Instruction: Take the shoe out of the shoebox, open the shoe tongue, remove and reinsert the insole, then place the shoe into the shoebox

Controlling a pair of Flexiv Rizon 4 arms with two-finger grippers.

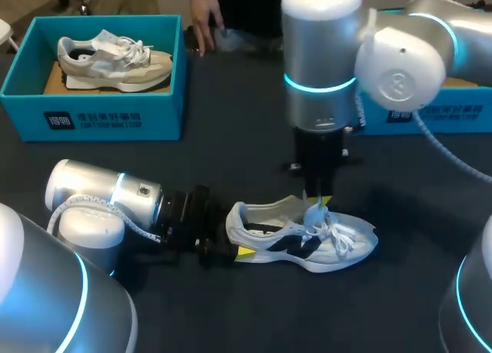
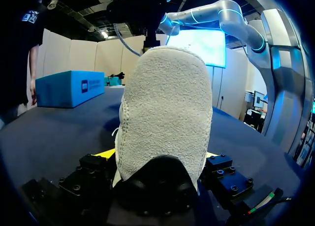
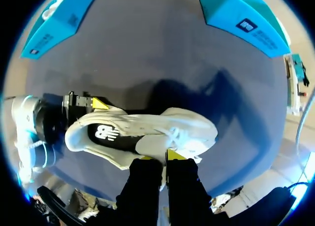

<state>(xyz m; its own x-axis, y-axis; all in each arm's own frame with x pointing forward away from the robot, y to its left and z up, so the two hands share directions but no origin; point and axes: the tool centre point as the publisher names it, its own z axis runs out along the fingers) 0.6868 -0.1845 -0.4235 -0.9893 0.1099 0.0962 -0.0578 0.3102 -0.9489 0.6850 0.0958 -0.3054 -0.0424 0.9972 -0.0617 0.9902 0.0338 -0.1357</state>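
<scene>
While upright, right gripper (image 1: 321, 202) on tongue (image 1: 314, 214)

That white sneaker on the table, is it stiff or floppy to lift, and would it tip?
The white sneaker with black logo probably flexes: its tongue bends up in the right gripper. Its heel looks firmer, standing upright. Flat on its sole, tipping seems unlikely.

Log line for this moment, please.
shoe: on table | left end effector: shut on heel | right end effector: shut on tongue
</scene>
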